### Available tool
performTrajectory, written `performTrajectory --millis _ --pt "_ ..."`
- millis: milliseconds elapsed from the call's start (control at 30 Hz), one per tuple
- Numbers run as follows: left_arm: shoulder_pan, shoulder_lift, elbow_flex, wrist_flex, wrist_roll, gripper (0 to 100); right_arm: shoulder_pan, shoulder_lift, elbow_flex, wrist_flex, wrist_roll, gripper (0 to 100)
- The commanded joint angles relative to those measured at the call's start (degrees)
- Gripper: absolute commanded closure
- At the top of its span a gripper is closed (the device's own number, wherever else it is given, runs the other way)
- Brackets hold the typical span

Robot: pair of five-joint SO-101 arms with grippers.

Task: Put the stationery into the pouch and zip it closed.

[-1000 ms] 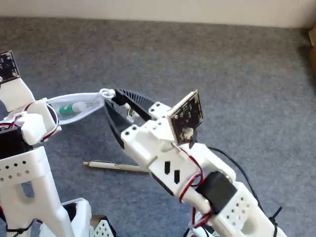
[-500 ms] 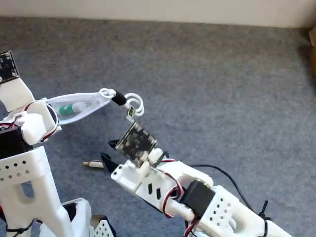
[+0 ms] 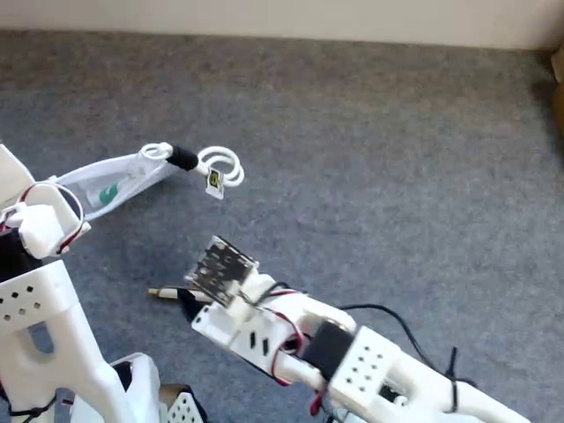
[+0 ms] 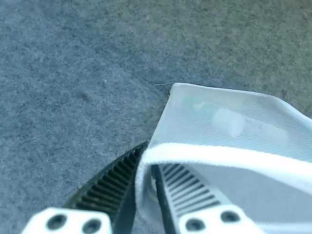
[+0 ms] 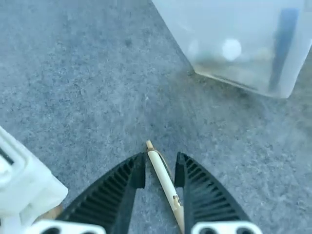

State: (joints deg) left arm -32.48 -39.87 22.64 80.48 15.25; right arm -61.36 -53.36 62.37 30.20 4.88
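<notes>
A: Swinging the right claw (image 5: 160,157) down off the pouch (image 3: 110,183) mouth and over to the pen (image 5: 165,183). Drawing the pouch back a little toward the left arm at the same time.

B: Straddling the pen now?

A: Not yet, with the jaws only part open, still well above the barrel. Lying flat on the carpet (image 3: 397,132) just in front of the right arm, one end poking out past the claw in the high view.

B: And gripping the pouch why?

A: Pinching its rim in the left claw (image 4: 148,168), probably for holding it up and steady while feeding the pen in.

B: Looking like what, that pouch?

A: Showing as pale, see-through mesh with a white edge band. Carrying a green-and-white stick (image 3: 107,192) inside already. Trailing a black zip pull with looped white cord (image 3: 220,164) and a small tag at the far end.

B: And the pen?

A: Looking slim and cream, with a browner tip. Not yet going in, so leaving the zip for later.
</notes>
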Motion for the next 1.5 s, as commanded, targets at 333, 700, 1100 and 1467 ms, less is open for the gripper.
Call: performTrajectory --millis 333,700,1100,1467 --pt "-1.27 -0.13 -0.13 -1.32 0.70 99 -0.75 30.64 -24.04 -1.36 2.90 89.9" --pt "-1.27 -0.04 0.31 -2.81 0.70 99 -1.10 41.01 -26.59 -1.36 4.66 89.9" --pt "-1.36 -0.04 0.31 -2.55 0.70 99 -2.86 48.40 -30.37 -1.36 4.84 82.5" --pt "-1.36 -0.04 0.40 -2.55 0.70 99 -2.77 61.32 -38.99 3.65 7.12 82.5"
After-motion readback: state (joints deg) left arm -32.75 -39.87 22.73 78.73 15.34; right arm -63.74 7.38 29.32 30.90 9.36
